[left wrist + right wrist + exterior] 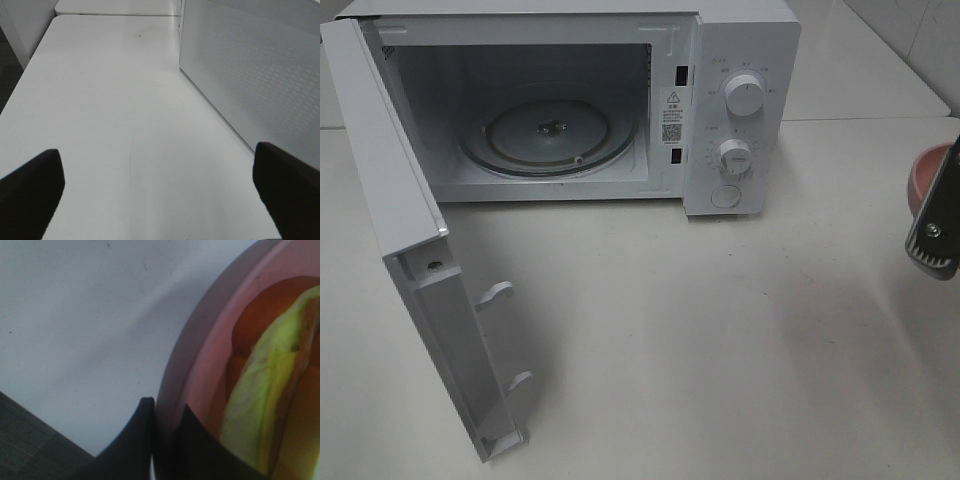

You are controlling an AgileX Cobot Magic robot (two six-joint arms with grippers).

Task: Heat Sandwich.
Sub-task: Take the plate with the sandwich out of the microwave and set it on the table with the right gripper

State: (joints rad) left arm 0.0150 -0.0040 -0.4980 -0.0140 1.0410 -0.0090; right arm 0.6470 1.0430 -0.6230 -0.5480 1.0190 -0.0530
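Observation:
In the right wrist view the sandwich [270, 390], with yellow-green filling and an orange-brown crust, lies on a round pink plate [210, 365]. My right gripper [165, 437] is shut on the plate's rim. The exterior view shows only a piece of the pink plate [932, 172] at the far right edge, above the table, with part of the right gripper [932, 238] below it. The sandwich is hidden there. My left gripper [160, 200] is open over bare table, nothing between its fingers, and it is out of the exterior view.
A white microwave [740, 100] stands at the back. Its door [410, 250] is swung wide open to the left, showing the glass turntable [548, 135]. A white perforated panel [250, 75] stands close beside the left gripper. The white table [720, 340] stretches in front.

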